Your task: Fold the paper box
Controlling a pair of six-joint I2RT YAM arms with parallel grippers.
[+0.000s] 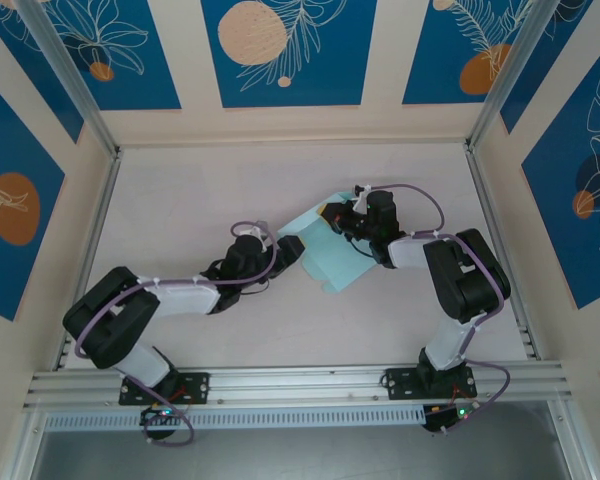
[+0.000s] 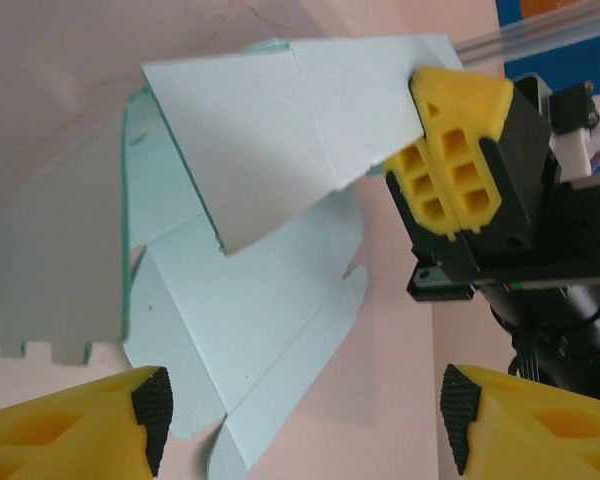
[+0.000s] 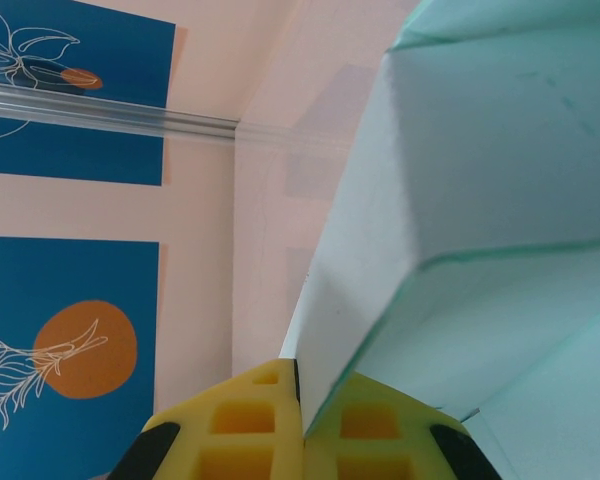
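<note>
Two sets of jaws work the sheet. The right gripper (image 3: 300, 405) has its yellow fingers pressed together on the edge of one panel of the paper box (image 3: 480, 200), pinching the thin card and holding that panel lifted off the table (image 1: 180, 200). The left gripper (image 2: 305, 415) stands with its jaws spread wide, a black pad on either side of the near flaps. It grips nothing, and whether one pad brushes the card's edge I cannot quite tell from the wrist view.

Outward from there, the pale blue card lies near the middle of the table, between the two grippers. Its lower panels lie flat and its far panel is tilted up over them.

The step in hand looks like turning that raised panel over along its scored crease. To do it well, the right pinch should stay firm and swing in an arc about the crease rather than drag, since dragging would slide the whole sheet. The left gripper would best press down on the flat base panel just beside the fold line, so the bend forms on the score and not across a panel. Card this thin buckles easily, so the motion should be slow.

As a container, the box is not yet one: no walls are closed, and it holds nothing.
</note>
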